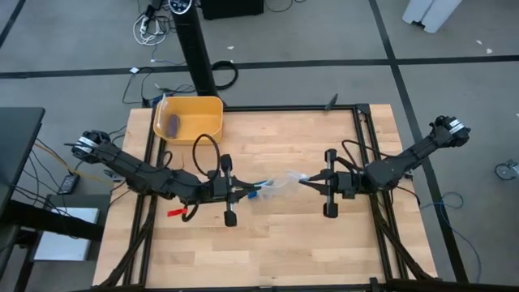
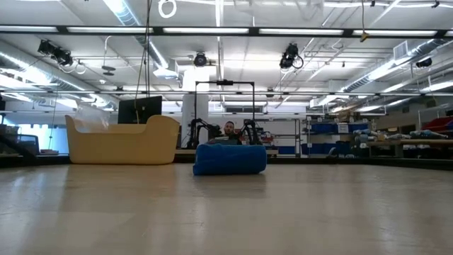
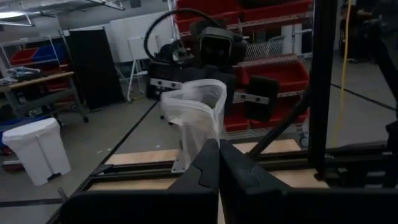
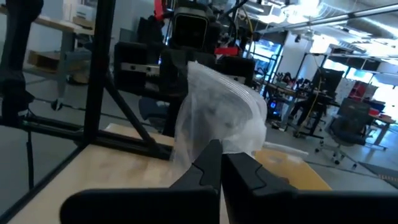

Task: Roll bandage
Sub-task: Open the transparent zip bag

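Note:
The bandage (image 2: 230,159) is a short bright blue roll lying on its side on the table's middle; in the high view a bit of the bandage (image 1: 258,193) shows below the left fingertips. Above it hangs a clear crinkly plastic packet (image 1: 280,185), held between both grippers. My left gripper (image 1: 246,192) is shut on the packet's left end. My right gripper (image 1: 305,182) is shut on its right end. Neither gripper shows in the low view. My left gripper pinches the packet's left end (image 3: 200,142) between its two shut fingers, coming level from the table's left. The packet is lifted clear of the table and reaches across to the other gripper. My right gripper pinches the packet's right end (image 4: 211,138) between its two shut fingers, coming about level from the table's right. The crumpled packet bulges out beyond the fingertips, clear of the table.
A yellow bin (image 1: 188,119) stands at the table's far left, with a dull purple-grey cylinder (image 1: 173,124) inside. A small red tag hangs on the left arm. Black frame rails (image 1: 362,154) run along the table's sides.

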You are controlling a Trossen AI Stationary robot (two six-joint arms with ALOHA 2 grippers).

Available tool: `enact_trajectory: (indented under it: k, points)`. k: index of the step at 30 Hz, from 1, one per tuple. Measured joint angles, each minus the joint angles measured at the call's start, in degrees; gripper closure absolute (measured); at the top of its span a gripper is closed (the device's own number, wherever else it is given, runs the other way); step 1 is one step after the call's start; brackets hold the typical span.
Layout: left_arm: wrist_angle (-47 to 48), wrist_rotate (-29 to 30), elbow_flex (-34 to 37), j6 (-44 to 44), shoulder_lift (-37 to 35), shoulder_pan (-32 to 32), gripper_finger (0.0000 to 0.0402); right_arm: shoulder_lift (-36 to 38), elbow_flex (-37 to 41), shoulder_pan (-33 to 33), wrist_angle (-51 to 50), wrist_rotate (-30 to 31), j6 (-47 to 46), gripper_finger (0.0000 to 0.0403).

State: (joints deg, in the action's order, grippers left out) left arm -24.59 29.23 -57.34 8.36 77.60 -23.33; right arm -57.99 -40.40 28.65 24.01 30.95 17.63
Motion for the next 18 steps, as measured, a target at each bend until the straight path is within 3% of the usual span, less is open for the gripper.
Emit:
enact_trajectory:
  k: [12,18]
  points:
    - [3.8,2.0,0.0,0.9,0.3,-0.8,0.0401,3.9,-0.1,0.2,-4.8,1.5,0.4,0.0402]
    - [3.7,2.6,0.0,0.6,0.4,0.1,0.0401,2.2,-0.1,-1.0,-6.2,-3.3,2.4,0.0402]
